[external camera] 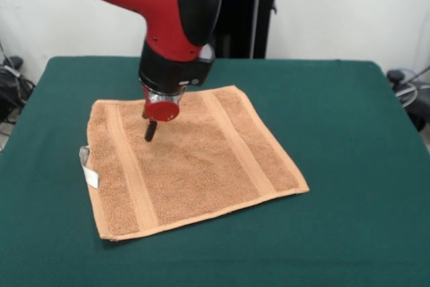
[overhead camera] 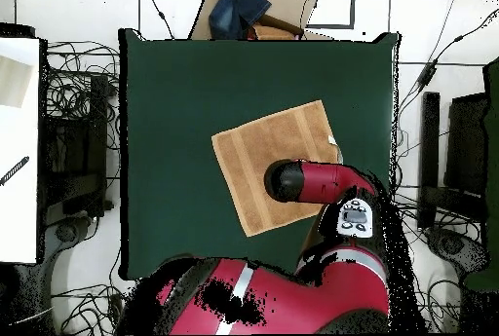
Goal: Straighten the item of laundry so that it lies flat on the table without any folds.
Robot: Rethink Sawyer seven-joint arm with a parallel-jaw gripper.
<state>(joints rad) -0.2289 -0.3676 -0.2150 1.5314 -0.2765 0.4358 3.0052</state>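
The orange-tan terry towel [external camera: 195, 159] lies spread out on the dark green table [external camera: 349, 132], slightly rotated, with two woven bands running across it and no folds visible. Its white loop tag [external camera: 88, 169] sticks out from the left edge. My gripper [external camera: 150, 131] hangs from the red and black arm, low over the towel's far left part, at or just above the cloth. In the overhead view the towel [overhead camera: 258, 157] lies right of the middle of the table [overhead camera: 166, 108], and the arm's wrist [overhead camera: 287, 180] covers its lower right part and hides the gripper.
The black pedestal [external camera: 248, 11] stands behind the table's far edge. In the overhead view a cardboard box with blue cloth [overhead camera: 255, 9] sits beyond the table's top edge. Cables lie around the table, and a white surface [overhead camera: 19, 147] is at the left.
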